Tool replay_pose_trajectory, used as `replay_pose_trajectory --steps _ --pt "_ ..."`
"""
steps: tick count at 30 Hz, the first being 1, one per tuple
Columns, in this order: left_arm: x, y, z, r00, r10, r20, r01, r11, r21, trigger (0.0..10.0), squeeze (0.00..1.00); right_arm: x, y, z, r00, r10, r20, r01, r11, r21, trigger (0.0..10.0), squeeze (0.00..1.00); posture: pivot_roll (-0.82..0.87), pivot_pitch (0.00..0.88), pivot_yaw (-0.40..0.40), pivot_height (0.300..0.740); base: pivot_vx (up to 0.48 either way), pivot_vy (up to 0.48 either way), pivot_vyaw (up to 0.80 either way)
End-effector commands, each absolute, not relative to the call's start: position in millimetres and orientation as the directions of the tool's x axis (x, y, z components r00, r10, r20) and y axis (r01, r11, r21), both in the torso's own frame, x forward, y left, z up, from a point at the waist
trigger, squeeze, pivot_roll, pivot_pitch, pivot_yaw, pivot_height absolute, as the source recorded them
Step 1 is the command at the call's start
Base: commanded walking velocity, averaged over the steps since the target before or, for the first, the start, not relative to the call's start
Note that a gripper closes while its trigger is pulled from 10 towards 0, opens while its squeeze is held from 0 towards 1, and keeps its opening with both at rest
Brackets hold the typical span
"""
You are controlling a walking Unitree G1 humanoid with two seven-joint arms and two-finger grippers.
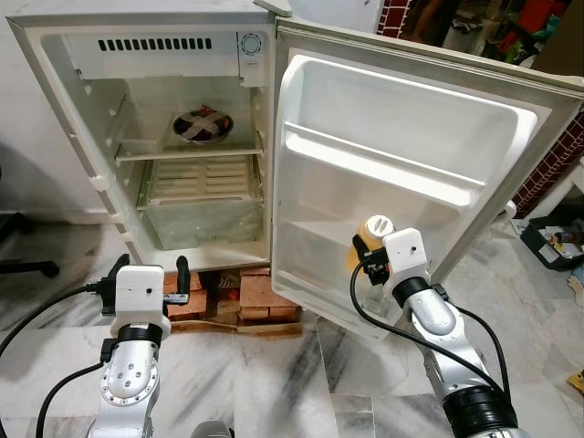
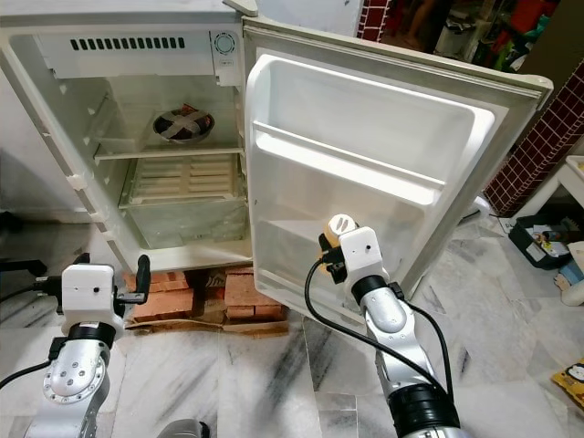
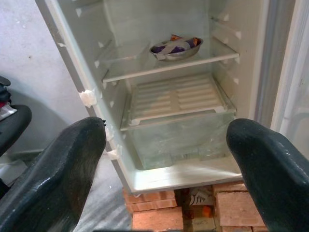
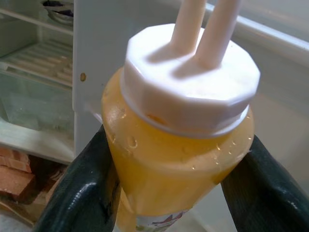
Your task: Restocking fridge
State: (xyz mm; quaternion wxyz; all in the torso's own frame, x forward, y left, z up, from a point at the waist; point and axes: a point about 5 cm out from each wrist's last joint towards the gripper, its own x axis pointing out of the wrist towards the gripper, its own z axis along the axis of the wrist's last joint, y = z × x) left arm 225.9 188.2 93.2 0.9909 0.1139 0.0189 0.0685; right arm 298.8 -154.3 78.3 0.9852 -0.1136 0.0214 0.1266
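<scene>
Nearest the camera, the right gripper (image 1: 369,258) is clamped on a bottle (image 4: 178,145) of yellow-orange liquid with a white cap (image 4: 189,82), its two black fingers (image 4: 79,188) pressed against either side of the bottle's body just under the cap. The bottle is upright and held in the air in front of the lower part of the open fridge door (image 1: 411,173), close to the bottom door shelf (image 1: 310,246) but not yet resting in it as far as can be told. The left gripper (image 1: 148,274) is low on the other side, fingers spread apart and holding nothing, facing the open fridge (image 1: 55,119) from just in front of the bricks (image 1: 265,297) the cabinet stands on. Further in, the glass shelf (image 3: 169,65) carries a metal bowl (image 1: 203,126) with something dark in it; below that lies a slatted cover (image 3: 176,99) over a clear drawer (image 3: 178,137). The step in hand looks like placing the bottle, and the door shelf is the likely spot given where it is held. The next move would call for carrying the bottle over the shelf's front rail, lowering it upright until the base sits, and only then letting the fingers part. The drops on the bottle's surface suggest it may be slick, so a steady grip matters until it is set down.
</scene>
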Motion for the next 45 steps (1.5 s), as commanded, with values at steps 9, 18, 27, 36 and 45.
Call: replay_pose_trajectory --steps 9,18,27,36,45 --pt "224.0 185.9 90.8 0.993 0.118 -0.027 -0.109 0.969 0.222 10.0 0.0 299.5 -148.1 77.8 0.953 0.294 -0.08 -0.303 0.937 -0.171 10.0 0.0 0.12 0.037 -0.09 0.74 0.079 0.0 0.0" --pt "225.2 184.8 91.3 0.993 0.112 -0.026 -0.104 0.97 0.22 10.0 0.0 300.5 -146.9 78.0 0.952 0.297 -0.078 -0.306 0.936 -0.173 10.0 0.0 0.12 0.044 -0.092 0.74 0.365 0.0 0.0" --pt "224.8 183.6 89.8 0.992 0.119 -0.035 -0.109 0.971 0.212 10.0 0.0 301.5 -147.8 78.6 0.949 0.304 -0.08 -0.313 0.934 -0.171 10.0 0.0 0.12 0.044 -0.095 0.74 0.325 0.0 0.0" --pt "219.4 179.0 91.0 0.995 0.092 -0.036 -0.081 0.971 0.223 10.0 0.0 297.9 -149.3 75.6 0.946 0.309 -0.093 -0.321 0.933 -0.165 10.0 0.0 0.12 0.046 -0.095 0.74 0.0 0.0 0.0" --pt "212.6 179.0 93.9 0.995 0.086 -0.052 -0.073 0.975 0.209 10.0 0.0 287.5 -132.0 78.9 0.857 0.509 -0.081 -0.512 0.859 -0.017 10.0 0.0 0.12 0.05 -0.097 0.74 0.0 0.0 0.0"
